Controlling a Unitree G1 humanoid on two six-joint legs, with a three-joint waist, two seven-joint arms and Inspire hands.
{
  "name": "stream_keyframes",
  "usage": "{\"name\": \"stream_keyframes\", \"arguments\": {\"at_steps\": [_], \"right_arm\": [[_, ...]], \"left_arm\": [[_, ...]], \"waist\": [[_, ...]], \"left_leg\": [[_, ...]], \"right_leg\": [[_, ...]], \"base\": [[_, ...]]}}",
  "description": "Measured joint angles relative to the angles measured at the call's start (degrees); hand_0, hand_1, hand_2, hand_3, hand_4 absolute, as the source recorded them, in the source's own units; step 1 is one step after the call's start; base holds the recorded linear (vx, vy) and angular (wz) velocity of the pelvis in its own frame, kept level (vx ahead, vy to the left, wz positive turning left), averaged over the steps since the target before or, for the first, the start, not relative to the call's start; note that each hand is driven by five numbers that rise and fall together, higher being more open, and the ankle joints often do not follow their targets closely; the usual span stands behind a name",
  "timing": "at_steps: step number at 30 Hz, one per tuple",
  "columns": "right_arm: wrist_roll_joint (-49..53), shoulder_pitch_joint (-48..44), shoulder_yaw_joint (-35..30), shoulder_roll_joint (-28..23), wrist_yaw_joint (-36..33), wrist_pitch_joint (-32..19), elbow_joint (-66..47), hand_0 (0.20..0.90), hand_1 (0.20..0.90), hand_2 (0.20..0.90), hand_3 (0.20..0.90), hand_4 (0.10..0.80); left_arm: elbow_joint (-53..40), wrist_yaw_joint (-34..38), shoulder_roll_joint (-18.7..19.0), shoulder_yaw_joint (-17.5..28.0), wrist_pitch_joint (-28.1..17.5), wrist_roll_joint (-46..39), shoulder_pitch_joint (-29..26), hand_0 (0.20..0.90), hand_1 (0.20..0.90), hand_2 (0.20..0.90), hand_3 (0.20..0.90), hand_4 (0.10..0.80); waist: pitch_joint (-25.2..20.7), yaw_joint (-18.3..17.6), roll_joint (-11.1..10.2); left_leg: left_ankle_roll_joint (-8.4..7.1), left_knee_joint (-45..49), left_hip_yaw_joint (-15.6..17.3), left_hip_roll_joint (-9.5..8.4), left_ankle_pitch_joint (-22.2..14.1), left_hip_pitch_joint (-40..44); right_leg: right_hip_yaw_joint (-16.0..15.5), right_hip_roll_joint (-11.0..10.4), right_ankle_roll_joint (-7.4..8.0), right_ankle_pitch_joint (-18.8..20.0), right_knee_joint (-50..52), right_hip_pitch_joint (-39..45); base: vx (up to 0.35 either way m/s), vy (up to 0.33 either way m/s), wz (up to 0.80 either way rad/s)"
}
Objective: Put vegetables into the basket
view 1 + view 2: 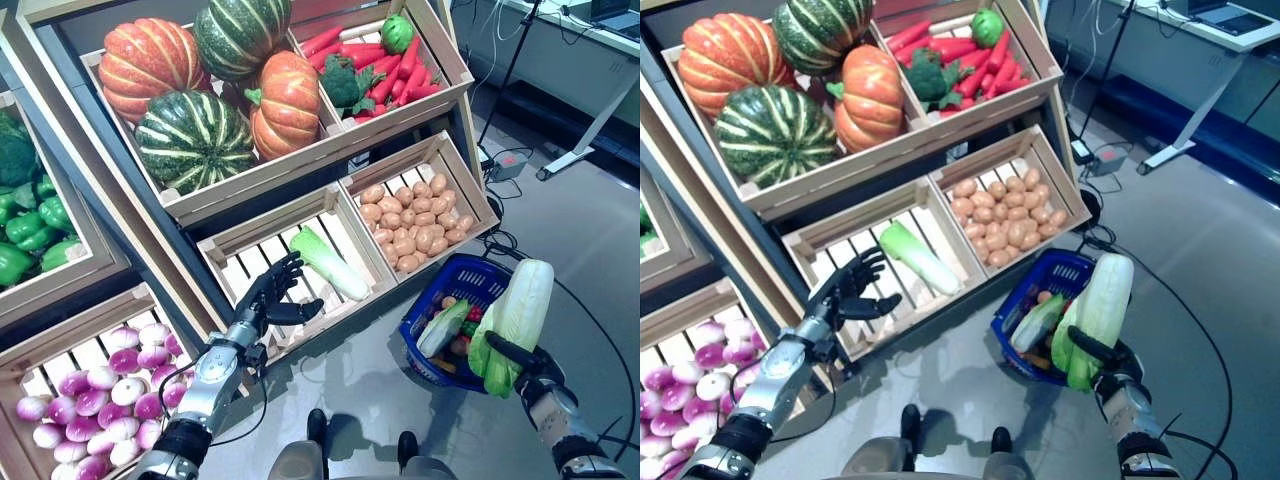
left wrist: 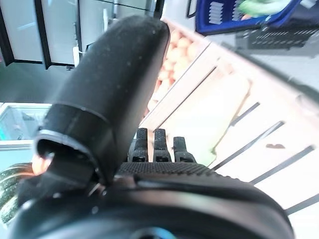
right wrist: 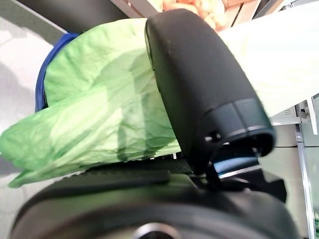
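My right hand (image 1: 532, 372) is shut on a Chinese cabbage (image 1: 518, 322) with a white stalk and green leaves, held upright just over the near right rim of the blue basket (image 1: 472, 276) on the floor. The right wrist view shows the thumb (image 3: 199, 84) pressed across the cabbage's leaves (image 3: 99, 124). Another Chinese cabbage (image 1: 441, 327) and small red and orange vegetables lie in the basket. My left hand (image 1: 268, 297) is open, fingers spread, over the front of the slatted crate (image 1: 240, 262), a little left of a Chinese cabbage (image 1: 328, 263) lying in it.
The wooden stand (image 1: 300, 165) rises in tiers behind and left of the basket. A crate of potatoes (image 1: 415, 220) sits just behind the basket. Cables and a power strip (image 1: 508, 163) lie on the grey floor at right, below a desk leg (image 1: 590, 130).
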Motion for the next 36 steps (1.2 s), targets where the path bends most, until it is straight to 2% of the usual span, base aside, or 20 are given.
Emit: {"name": "stream_keyframes", "arguments": {"at_steps": [2,4,6,8,9,10,11,13,14,16,19,23,27,29,30,32,33,36], "right_arm": [[0.02,0.93,-0.09,1.49,0.05,-0.01,0.18,0.300,0.300,0.300,0.300,0.400],[0.05,1.35,0.25,2.87,0.04,-0.02,2.35,0.300,0.300,0.300,0.300,0.400],[0.30,0.93,0.74,3.32,-0.13,-0.01,2.89,0.300,0.300,0.300,0.300,0.400],[0.26,-1.28,2.43,4.01,-0.65,0.02,3.63,0.300,0.300,0.300,0.300,0.400],[0.03,-2.37,2.44,4.87,-0.65,0.02,4.54,0.300,0.300,0.300,0.300,0.400],[-0.26,-3.35,2.53,5.06,-0.66,0.08,4.76,0.300,0.300,0.300,0.300,0.400],[-0.25,-4.03,2.52,5.01,-0.66,0.08,4.75,0.300,0.300,0.300,0.300,0.400],[-0.29,-6.44,2.51,4.44,-0.66,0.73,4.72,0.300,0.300,0.300,0.300,0.400],[-0.31,-6.80,2.51,3.89,-0.66,1.17,4.68,0.300,0.300,0.300,0.300,0.400],[-0.34,-7.06,2.31,2.63,-0.66,1.31,4.64,0.300,0.300,0.300,0.300,0.400],[-0.34,-7.08,1.97,0.80,-0.66,1.60,4.93,0.300,0.300,0.300,0.300,0.400],[-0.31,-7.08,1.84,0.74,-0.76,2.33,7.22,0.300,0.300,0.300,0.300,0.400],[-0.25,-7.82,2.11,0.73,-2.06,2.82,7.64,0.300,0.300,0.300,0.300,0.400],[-0.16,-9.60,2.36,0.66,-2.44,2.87,9.36,0.300,0.300,0.300,0.300,0.400],[-0.12,-11.96,2.49,-0.15,-2.92,2.86,10.62,0.300,0.300,0.300,0.300,0.400],[-0.03,-16.57,2.81,-2.13,-3.27,2.86,11.96,0.300,0.300,0.300,0.300,0.400],[0.04,-17.25,2.95,-2.47,-3.26,2.83,12.03,0.300,0.300,0.300,0.300,0.400],[0.37,-20.38,4.48,-4.25,-3.13,2.82,12.96,0.300,0.300,0.300,0.300,0.400]], "left_arm": [[0.11,0.09,0.95,-0.11,0.00,-0.28,0.16,0.900,0.900,0.900,0.900,0.800],[-0.07,0.17,2.80,-0.07,-0.06,-2.12,-0.73,0.900,0.900,0.900,0.900,0.800],[-0.12,0.61,3.64,0.04,-0.22,-3.65,-1.96,0.900,0.900,0.900,0.900,0.800],[0.31,2.06,4.16,0.36,-0.30,-5.60,-2.08,0.900,0.900,0.900,0.900,0.800],[0.46,2.52,4.22,0.36,-0.27,-5.57,-1.82,0.900,0.900,0.900,0.900,0.800],[0.49,2.88,3.47,0.47,-0.31,-5.58,-1.33,0.900,0.900,0.900,0.900,0.800],[0.48,3.05,3.03,0.41,-0.30,-5.55,-0.97,0.900,0.900,0.900,0.900,0.800],[0.42,2.77,1.29,-0.15,-0.11,-5.30,-0.58,0.900,0.900,0.900,0.900,0.800],[0.13,2.49,0.35,-0.17,-0.11,-5.08,-0.58,0.900,0.900,0.900,0.900,0.800],[-0.75,1.88,0.18,-0.30,-0.12,-4.08,-0.57,0.900,0.900,0.900,0.900,0.800],[-1.69,1.77,0.77,-0.16,-0.11,-3.05,-0.56,0.900,0.900,0.900,0.900,0.800],[-3.21,1.83,2.46,-0.14,-0.12,-1.32,-0.59,0.900,0.900,0.900,0.900,0.800],[-4.05,3.48,5.10,-1.54,-0.33,1.23,-1.46,0.900,0.900,0.900,0.900,0.800],[-3.93,5.13,5.69,-2.82,-0.64,1.54,-2.05,0.900,0.900,0.900,0.900,0.800],[-3.81,6.70,5.93,-4.10,-1.33,2.27,-3.89,0.900,0.900,0.900,0.900,0.800],[-3.54,8.80,6.12,-5.56,-2.76,4.04,-7.80,0.900,0.900,0.900,0.900,0.800],[-3.46,9.26,6.18,-5.90,-2.81,4.70,-8.65,0.900,0.900,0.900,0.900,0.800],[-3.53,12.04,8.45,-6.83,-4.44,6.72,-13.20,0.900,0.900,0.900,0.900,0.800]], "waist": [[0.21,-0.16,0.83],[-0.51,-0.03,-1.08],[-0.60,0.04,-1.30],[-0.85,0.21,-2.07],[-1.31,0.48,-3.90],[-1.49,1.12,-4.12],[-1.64,1.18,-3.55],[-1.87,1.21,-2.10],[-1.91,1.21,-2.05],[-1.95,1.42,-2.02],[-1.99,1.53,-2.10],[-2.16,1.55,-1.94],[-2.78,1.81,-1.24],[-2.32,1.66,-0.58],[-0.71,1.70,0.31],[3.85,1.64,2.37],[4.70,1.45,2.80],[8.77,1.18,2.96]], "left_leg": [[0.41,-2.89,-0.50,1.16,0.91,3.38],[0.98,-2.86,0.37,0.26,0.64,3.85],[0.92,-2.48,-0.01,0.95,0.71,3.20],[-0.67,-2.45,-0.18,1.46,0.74,2.83],[-1.72,-2.44,-0.46,0.53,0.39,3.33],[-2.70,-2.38,-0.50,0.81,-0.08,3.85],[-3.26,-2.37,-0.48,1.52,-0.25,3.82],[-4.50,-2.37,-0.12,4.19,-0.26,4.15],[-4.65,-2.37,0.04,5.03,-0.33,4.79],[-5.94,-2.38,0.00,6.04,-0.73,5.58],[-6.05,-2.39,-0.19,6.03,-0.65,5.60],[-5.98,-2.40,-1.23,6.04,-0.42,4.58],[-6.04,-0.46,-2.56,5.86,0.37,-0.71],[-5.97,2.19,-3.16,5.62,-0.10,-3.58],[-5.86,5.77,-3.32,5.60,-1.02,-6.59],[-5.08,11.62,-3.34,5.56,-2.96,-10.33],[-4.92,13.00,-3.38,5.53,-3.39,-11.20],[-4.14,24.49,-3.17,5.37,-8.37,-17.79]], "right_leg": [[-2.03,0.02,-0.29,-1.78,9.93,-4.26],[-5.77,-4.78,-0.43,-1.73,6.93,-4.98],[-6.93,-5.96,0.03,-1.35,4.41,-5.78],[-7.13,-5.56,0.76,0.35,-0.09,-4.48],[-7.20,-5.58,-0.46,4.32,-2.20,-1.92],[-7.90,-5.01,3.10,4.54,-5.16,0.07],[-7.81,-4.10,2.64,4.83,-5.99,0.44],[-8.70,-1.54,1.12,4.15,-5.98,1.11],[-9.11,-0.62,0.53,3.76,-5.99,1.98],[-9.28,0.32,0.00,3.25,-6.00,2.83],[-9.40,0.51,-0.07,2.93,-6.03,3.03],[-10.38,0.32,-0.25,2.73,-6.05,2.80],[-10.83,0.23,-0.51,3.40,-5.92,-1.17],[-10.76,-0.10,-0.43,3.35,-4.19,-3.40],[-10.72,-0.69,-0.52,2.91,-1.48,-5.81],[-10.60,-1.96,-0.68,0.90,4.37,-9.29],[-10.45,-2.45,-0.93,0.12,6.31,-10.39],[-8.87,-5.61,-0.78,-6.18,20.51,-18.17]], "base": [[0.135,-0.190,-0.25],[-0.013,-0.251,0.01],[-0.010,-0.206,0.10],[0.084,-0.154,0.07],[0.106,-0.073,0.06],[0.099,-0.051,0.03],[0.126,-0.043,-0.05],[0.158,-0.031,0.06],[0.136,-0.020,0.11],[0.108,-0.015,0.06],[0.062,-0.022,0.03],[-0.029,-0.021,0.13],[-0.194,0.004,0.11],[-0.238,0.038,0.08],[-0.167,0.051,0.07],[-0.167,0.082,0.04],[-0.127,0.085,0.01],[-0.088,0.073,0.06]]}}
